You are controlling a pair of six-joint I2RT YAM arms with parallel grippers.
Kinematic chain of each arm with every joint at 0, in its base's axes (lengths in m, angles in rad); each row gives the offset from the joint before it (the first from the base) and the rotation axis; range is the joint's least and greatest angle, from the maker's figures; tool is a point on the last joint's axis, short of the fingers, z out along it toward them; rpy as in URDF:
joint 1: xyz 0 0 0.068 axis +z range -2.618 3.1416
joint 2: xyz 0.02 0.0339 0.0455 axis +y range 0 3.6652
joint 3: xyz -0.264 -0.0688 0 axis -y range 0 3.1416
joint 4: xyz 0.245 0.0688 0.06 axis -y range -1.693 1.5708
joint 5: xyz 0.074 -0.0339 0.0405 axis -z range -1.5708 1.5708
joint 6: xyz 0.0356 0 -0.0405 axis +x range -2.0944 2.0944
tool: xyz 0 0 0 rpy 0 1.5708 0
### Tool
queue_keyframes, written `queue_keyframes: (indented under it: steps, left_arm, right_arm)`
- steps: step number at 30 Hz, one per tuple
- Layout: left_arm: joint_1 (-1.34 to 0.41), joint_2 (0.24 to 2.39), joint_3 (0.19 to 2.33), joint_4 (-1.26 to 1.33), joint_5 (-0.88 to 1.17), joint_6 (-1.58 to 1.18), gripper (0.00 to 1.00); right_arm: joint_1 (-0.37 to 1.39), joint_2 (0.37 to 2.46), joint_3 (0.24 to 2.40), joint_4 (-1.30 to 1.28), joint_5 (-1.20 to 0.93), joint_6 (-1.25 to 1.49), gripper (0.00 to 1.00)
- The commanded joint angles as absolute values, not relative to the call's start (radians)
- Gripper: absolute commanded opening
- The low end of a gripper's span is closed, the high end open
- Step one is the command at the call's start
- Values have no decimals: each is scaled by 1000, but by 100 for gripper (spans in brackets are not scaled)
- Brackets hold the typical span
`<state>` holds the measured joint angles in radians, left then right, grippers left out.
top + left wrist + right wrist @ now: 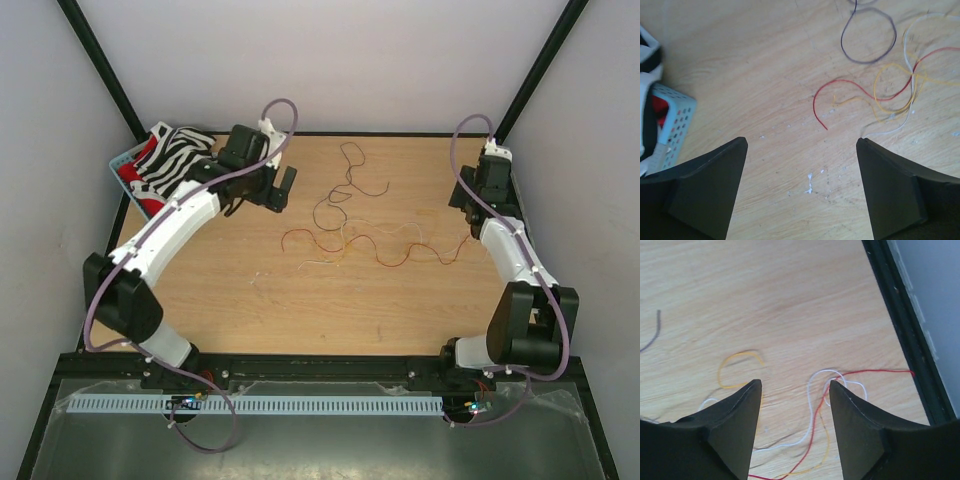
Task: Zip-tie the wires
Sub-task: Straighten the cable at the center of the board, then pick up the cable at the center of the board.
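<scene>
Wires point(345, 232) lengthwise left-right across table point(300, 305)

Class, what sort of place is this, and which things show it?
Probably a robotics lab test cell: two white-and-black robot arms mounted at the edge of a light wooden tabletop, plain white walls in a black frame, thin curly red and dark wires loose on it.

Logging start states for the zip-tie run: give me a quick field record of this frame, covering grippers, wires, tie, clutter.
wires: loose, unbundled, sprawled on the table
zip tie: cannot make out in any view
left gripper: open, empty, above bare wood beside the basket
right gripper: open, empty, above the wires' right end
basket: far-left corner, holding striped cloth
</scene>
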<state>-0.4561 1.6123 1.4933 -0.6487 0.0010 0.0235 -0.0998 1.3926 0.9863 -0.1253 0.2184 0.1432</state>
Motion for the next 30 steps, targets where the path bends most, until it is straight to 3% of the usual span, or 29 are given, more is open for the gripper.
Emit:
queue_keyframes:
  steps: [1, 6, 9, 22, 30]
  left_arm:
    - [-456, 1481, 1444, -548, -59, -6, 94]
    - [-421, 1235, 1197, -178, 71, -61, 99]
    - [-405, 1075, 1052, 3, 130, -92, 99]
    - [-391, 921, 1024, 16, 275, -101, 99]
    - [-390, 923, 1023, 15, 297, -115, 99]
  right_arm:
    - [-54, 1386, 1022, -102, 79, 190, 71]
    - [52, 1458, 1035, 9, -12, 229, 81]
    - [79, 1538, 1070, 72, -64, 259, 81]
    - [220, 1930, 1387, 121, -199, 187, 79]
    - [275, 2134, 1588, 23, -186, 115, 72]
